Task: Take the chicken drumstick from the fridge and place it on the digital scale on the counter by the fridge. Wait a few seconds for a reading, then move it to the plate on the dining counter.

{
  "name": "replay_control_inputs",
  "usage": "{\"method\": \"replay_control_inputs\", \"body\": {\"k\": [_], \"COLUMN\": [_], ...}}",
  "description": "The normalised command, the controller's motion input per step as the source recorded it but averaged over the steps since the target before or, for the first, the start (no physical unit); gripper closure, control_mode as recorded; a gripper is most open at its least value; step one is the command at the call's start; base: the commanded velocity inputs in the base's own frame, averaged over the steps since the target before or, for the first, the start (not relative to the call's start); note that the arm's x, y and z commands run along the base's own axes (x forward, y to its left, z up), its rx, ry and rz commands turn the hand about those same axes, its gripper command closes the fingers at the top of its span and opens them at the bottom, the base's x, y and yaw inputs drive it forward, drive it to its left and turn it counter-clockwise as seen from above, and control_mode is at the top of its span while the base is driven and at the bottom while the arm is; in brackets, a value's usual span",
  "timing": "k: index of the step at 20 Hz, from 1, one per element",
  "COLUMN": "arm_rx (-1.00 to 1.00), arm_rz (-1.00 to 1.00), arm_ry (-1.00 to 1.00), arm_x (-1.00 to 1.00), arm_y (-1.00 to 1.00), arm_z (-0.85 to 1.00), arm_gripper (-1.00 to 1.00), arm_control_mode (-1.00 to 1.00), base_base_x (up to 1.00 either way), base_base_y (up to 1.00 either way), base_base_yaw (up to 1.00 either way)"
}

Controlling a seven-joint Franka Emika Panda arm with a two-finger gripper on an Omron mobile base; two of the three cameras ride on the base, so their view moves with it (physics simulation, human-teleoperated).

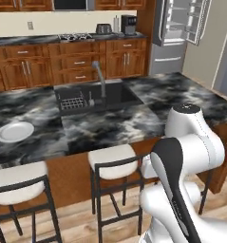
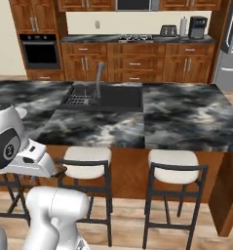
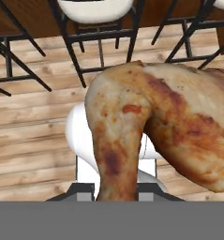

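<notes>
Your chicken drumstick (image 3: 151, 136) sits right in front of the hand camera, golden-brown with darker patches, its narrow end running down to 6 o'clock where the claw is clamped shut on it; the fingertips themselves show on either side of the meat. Behind the drumstick you see the wooden floor (image 3: 33, 136) and, toward 12 o'clock, the black legs and white seats of the stools (image 3: 94, 9), so the meat hangs in the air above the floor, beside the dining desk rather than over it.

In the left base view, the plate (image 1: 14, 132) lies on the dark marbled dining desk (image 1: 119, 126) at about 9 o'clock, well apart from the arm at 5 o'clock. The sunken sink (image 1: 98, 95) with its tap (image 1: 100, 76) sits near the middle. At 1 o'clock the fridge (image 1: 174, 33) stands with its doors open. Two stools (image 1: 112, 161) stand along the near side of the desk.
</notes>
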Motion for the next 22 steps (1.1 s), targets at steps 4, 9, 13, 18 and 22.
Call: {"method": "replay_control_inputs", "body": {"k": [4,9,13,18,22], "arm_rx": [0.00,0.00,0.00,0.00,0.00], "arm_rz": [0.00,0.00,0.00,0.00,0.00], "arm_ry": [0.00,0.00,0.00,0.00,0.00], "arm_x": [0.00,0.00,0.00,0.00,0.00], "arm_y": [0.00,0.00,0.00,0.00,0.00], "arm_z": [0.00,0.00,0.00,0.00,0.00], "arm_gripper": [1.00,1.00,1.00,1.00,1.00], "arm_control_mode": [1.00,1.00,1.00,1.00,1.00], "base_base_x": [0.00,0.00,0.12,0.33,0.57], "base_base_y": [1.00,1.00,1.00,0.85,0.48], "base_base_yaw": [-0.11,-0.10,-0.09,-0.03,0.00]}}
